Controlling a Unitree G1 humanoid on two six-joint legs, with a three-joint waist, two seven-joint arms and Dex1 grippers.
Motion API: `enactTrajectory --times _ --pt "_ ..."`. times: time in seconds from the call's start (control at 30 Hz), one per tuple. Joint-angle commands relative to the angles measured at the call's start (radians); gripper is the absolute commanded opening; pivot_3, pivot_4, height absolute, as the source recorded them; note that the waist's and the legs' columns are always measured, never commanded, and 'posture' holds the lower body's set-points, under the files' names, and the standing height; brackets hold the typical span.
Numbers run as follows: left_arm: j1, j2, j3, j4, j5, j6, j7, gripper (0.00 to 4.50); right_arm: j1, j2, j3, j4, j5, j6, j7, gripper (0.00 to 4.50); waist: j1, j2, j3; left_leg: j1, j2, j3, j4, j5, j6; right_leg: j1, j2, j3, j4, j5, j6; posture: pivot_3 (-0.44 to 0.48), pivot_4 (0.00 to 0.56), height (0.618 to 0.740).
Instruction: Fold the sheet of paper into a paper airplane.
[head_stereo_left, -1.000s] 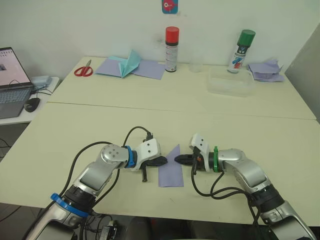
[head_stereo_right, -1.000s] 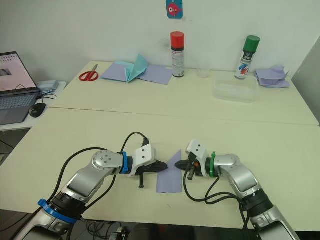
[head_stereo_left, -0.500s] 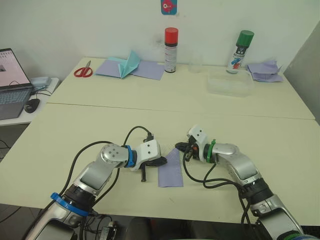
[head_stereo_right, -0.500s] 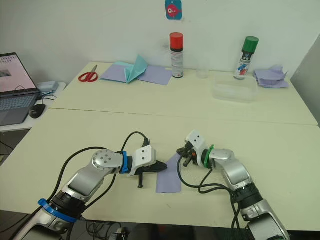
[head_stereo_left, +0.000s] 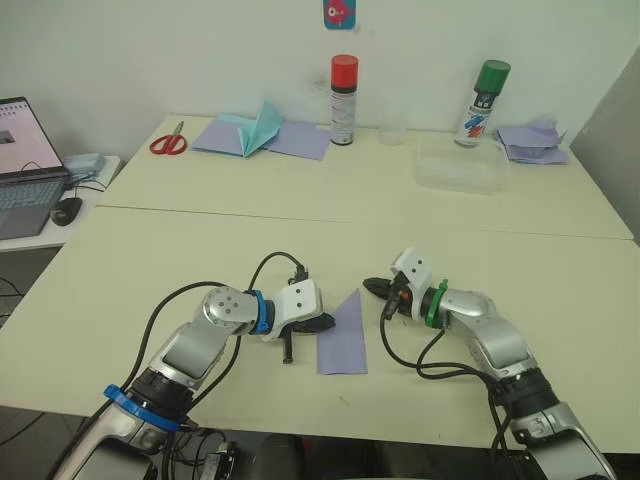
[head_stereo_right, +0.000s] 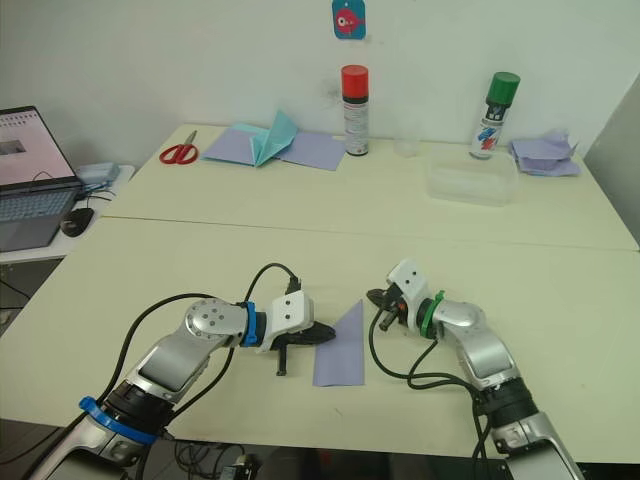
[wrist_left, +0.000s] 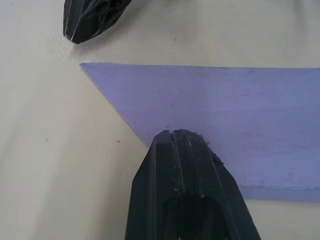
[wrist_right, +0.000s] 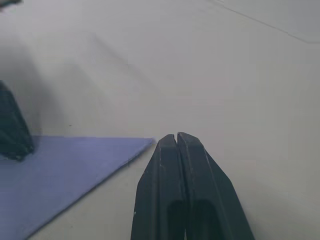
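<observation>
Since half a second ago the right gripper (head_stereo_left: 374, 288) has drawn back off the paper (head_stereo_left: 342, 335), so its black tip now sits just past the sheet's pointed corner, apart from it; the left gripper (head_stereo_left: 322, 323) has stayed on the sheet's slanted edge. From the head cameras, the paper is a flat, thin, pale lavender piece with one long diagonal edge rising to a sharp point, lying on the smooth cream table (head_stereo_left: 150, 260) between the two grippers. Well beyond them at the far side stand two spray cans (head_stereo_left: 343, 86), a clear plastic tub (head_stereo_left: 462, 168), red-handled scissors (head_stereo_left: 167, 141) and a teal folded shape (head_stereo_left: 262, 124) on more lavender sheets. From the left wrist, its two matte black fingers (wrist_left: 185, 165) are pressed together with no gap, the tip resting on the sheet's diagonal edge, nothing held between them; the right gripper's dark tip is over the bare table, off the sheet's point. From the right wrist, its fingers (wrist_right: 177, 165) are likewise closed flat against each other and empty, the paper's sharp corner just beside the tip.
</observation>
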Motion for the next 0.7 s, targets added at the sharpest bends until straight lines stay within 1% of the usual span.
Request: enactTrajectory --times 0.03,0.13,0.27,0.43,0.5,0.53,0.6,0.67,0.7 --pt "0.039 0.004 -0.047 0.097 0.051 0.056 -0.003 0.00 0.031 -0.035 0.034 -0.136 0.032 0.007 0.081 0.03 0.000 0.000 0.000 0.000 0.000 0.000 0.000 0.000 0.000 0.000 0.000 0.000 0.000 0.000 0.000 0.000 0.150 0.740" --pt "0.039 -0.001 -0.030 0.095 0.041 0.050 0.000 0.00 0.058 -0.065 0.080 -0.173 0.020 0.037 0.116 0.03 0.000 0.000 0.000 0.000 0.000 0.000 0.000 0.000 0.000 0.000 0.000 0.000 0.000 0.000 0.000 0.000 0.150 0.740" --pt "0.037 0.012 0.029 0.053 -0.004 0.068 -0.002 0.00 0.064 -0.090 0.154 -0.144 -0.046 0.062 0.116 0.03 0.000 -0.001 0.001 0.000 0.000 0.000 0.000 0.000 0.000 0.000 0.000 0.000 0.000 0.000 0.000 0.000 0.150 0.740" --pt "-0.001 0.088 0.109 0.073 -0.025 -0.036 -0.051 0.00 0.039 -0.092 0.186 -0.080 -0.096 0.049 0.110 0.03 -0.007 -0.002 0.003 0.000 0.002 0.000 -0.001 0.000 0.000 -0.002 0.001 0.000 0.000 0.000 0.000 0.000 0.150 0.740" --pt "-0.039 0.100 0.135 0.099 -0.054 -0.054 -0.087 0.53 0.032 -0.091 0.183 -0.065 -0.095 0.045 0.112 0.00 -0.007 -0.002 0.005 0.000 0.002 0.000 -0.001 0.000 0.000 -0.002 0.002 -0.001 0.000 0.000 0.000 0.000 0.150 0.740" --pt "-0.064 0.109 0.137 0.123 -0.056 -0.078 -0.115 0.71 0.029 -0.090 0.181 -0.059 -0.092 0.044 0.115 0.00 -0.006 -0.002 0.005 0.000 0.002 -0.001 -0.001 0.000 0.000 -0.002 0.002 -0.001 0.000 0.000 0.000 0.000 0.150 0.740" --pt "-0.120 0.108 0.129 0.192 -0.033 -0.151 -0.138 1.35 0.023 -0.087 0.178 -0.048 -0.088 0.042 0.119 0.00 -0.006 -0.003 0.006 -0.001 0.002 0.000 -0.001 0.000 0.000 -0.002 0.002 -0.001 0.000 0.000 0.000 0.000 0.150 0.740" --pt "-0.172 0.093 0.112 0.267 -0.007 -0.236 -0.158 1.91 0.020 -0.082 0.174 -0.040 -0.085 0.038 0.121 0.00 -0.004 -0.004 0.007 -0.001 0.002 0.000 0.000 0.000 0.000 -0.003 0.002 0.000 0.000 0.000 0.000 0.000 0.150 0.740" --pt "-0.200 0.080 0.100 0.310 0.011 -0.300 -0.167 2.26 0.019 -0.076 0.169 -0.037 -0.081 0.038 0.120 0.00 -0.003 -0.005 0.007 -0.001 0.001 0.001 0.000 0.000 0.000 -0.003 0.002 0.000 0.000 0.000 0.000 0.000 0.150 0.740"
